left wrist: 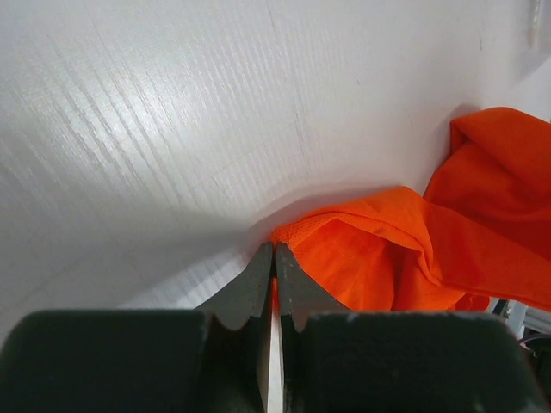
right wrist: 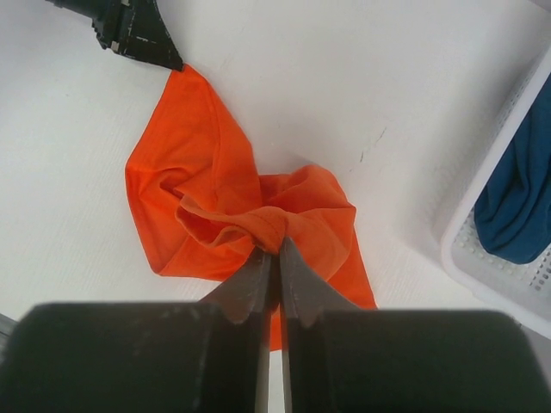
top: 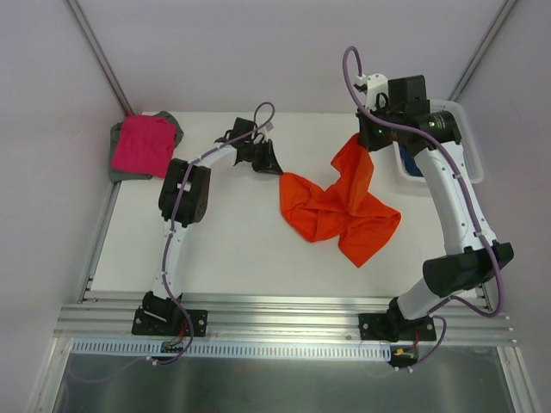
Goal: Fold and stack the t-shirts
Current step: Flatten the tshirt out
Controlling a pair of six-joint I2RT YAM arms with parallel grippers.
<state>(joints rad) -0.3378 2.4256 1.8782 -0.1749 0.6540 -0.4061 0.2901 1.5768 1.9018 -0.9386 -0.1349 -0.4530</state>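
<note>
The orange t-shirt (top: 336,206) lies crumpled on the white table, right of centre. My right gripper (top: 360,138) is shut on a bunched fold of it (right wrist: 198,172) and holds that part up off the table. My left gripper (top: 277,169) is low at the shirt's left corner (left wrist: 387,249), its jaws shut with a sliver of orange cloth between them; its fingers (right wrist: 164,52) also show in the right wrist view. A magenta pink t-shirt (top: 142,144) sits folded on a grey one (top: 120,170) at the far left. A dark blue t-shirt (right wrist: 516,206) lies in the basket.
The white lattice basket (top: 472,151) stands at the table's right edge, partly behind my right arm; its wall (right wrist: 482,258) is close to the right gripper. Metal rails run along the near edge of the table.
</note>
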